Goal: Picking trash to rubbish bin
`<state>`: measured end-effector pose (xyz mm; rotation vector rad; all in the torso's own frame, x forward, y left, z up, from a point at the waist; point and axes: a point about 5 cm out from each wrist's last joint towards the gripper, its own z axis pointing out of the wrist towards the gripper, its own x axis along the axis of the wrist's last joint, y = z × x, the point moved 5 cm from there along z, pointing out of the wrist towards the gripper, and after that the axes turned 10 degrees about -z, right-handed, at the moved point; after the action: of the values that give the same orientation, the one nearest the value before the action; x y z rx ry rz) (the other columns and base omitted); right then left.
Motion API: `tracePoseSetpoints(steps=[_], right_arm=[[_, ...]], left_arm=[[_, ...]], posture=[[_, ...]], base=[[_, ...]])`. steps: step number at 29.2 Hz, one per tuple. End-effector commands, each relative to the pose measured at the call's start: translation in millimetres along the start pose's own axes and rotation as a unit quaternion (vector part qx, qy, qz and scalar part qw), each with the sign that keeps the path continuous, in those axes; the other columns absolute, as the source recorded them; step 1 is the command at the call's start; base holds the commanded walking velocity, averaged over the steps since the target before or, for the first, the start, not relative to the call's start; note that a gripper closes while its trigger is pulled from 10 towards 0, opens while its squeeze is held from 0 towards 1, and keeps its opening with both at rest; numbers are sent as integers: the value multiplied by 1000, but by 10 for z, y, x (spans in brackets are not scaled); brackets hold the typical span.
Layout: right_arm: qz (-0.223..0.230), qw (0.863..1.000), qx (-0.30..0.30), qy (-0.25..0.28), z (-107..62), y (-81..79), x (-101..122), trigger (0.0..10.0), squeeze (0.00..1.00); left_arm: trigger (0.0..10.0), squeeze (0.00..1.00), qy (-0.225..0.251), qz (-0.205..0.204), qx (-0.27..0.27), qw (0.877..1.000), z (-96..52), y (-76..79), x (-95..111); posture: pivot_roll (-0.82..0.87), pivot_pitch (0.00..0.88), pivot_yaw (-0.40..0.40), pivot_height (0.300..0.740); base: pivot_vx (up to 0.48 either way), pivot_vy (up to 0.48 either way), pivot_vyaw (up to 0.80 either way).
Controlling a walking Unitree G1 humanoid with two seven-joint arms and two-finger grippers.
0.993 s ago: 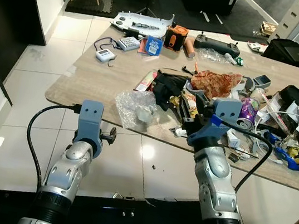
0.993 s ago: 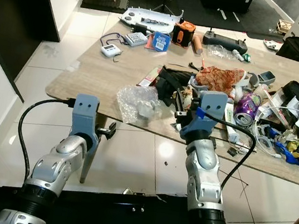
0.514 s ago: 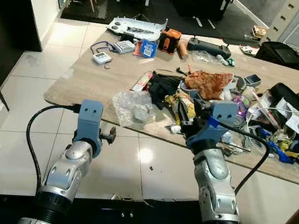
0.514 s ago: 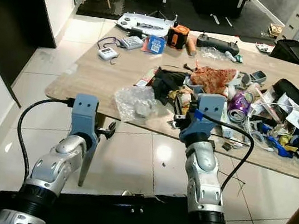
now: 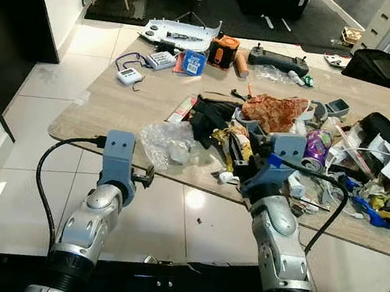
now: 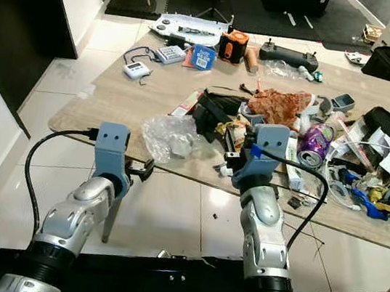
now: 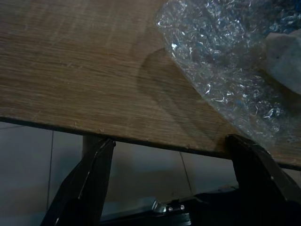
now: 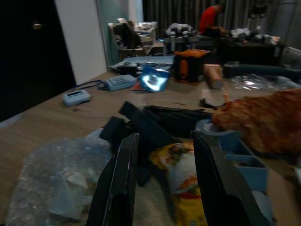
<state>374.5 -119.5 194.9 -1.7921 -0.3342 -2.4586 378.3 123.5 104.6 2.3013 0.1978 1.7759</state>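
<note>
Trash sits in a heap mid-table on the wood-grain table [image 5: 121, 102]: a crinkled clear plastic bag [image 5: 167, 144] near the front edge, a black fabric piece [image 5: 207, 113], a yellow snack wrapper [image 8: 181, 176], a reddish crumpled wrapper [image 5: 276, 111], and a purple can [image 6: 315, 143] lying on its side. The left gripper [image 7: 171, 181] hovers at the table edge just short of the clear bag, fingers spread wide, empty. The right gripper [image 8: 164, 181] points at the yellow wrapper and black fabric, fingers apart, nothing between them. The right wrist view also shows a person in red far back.
</note>
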Motion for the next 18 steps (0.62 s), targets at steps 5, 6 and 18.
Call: tracePoseSetpoints(steps=[5,6,18], right_arm=[[2,1000,4,-15,-30,-25,-71,10000,0],[3,1000,4,-15,-30,-25,-70,10000,0],[-2,999,-43,12,-115,103,32,10000,0]], left_arm=[[10000,0,14,18,0,1000,5,18,48],[10000,0,20,19,-3,1000,5,35,70],[10000,0,95,6,-68,993,-56,208,438]], posture=[[20,122,-21,740],[20,122,-21,740],[23,117,-21,740]], base=[[0,0,0],[0,0,0],[0,0,0]])
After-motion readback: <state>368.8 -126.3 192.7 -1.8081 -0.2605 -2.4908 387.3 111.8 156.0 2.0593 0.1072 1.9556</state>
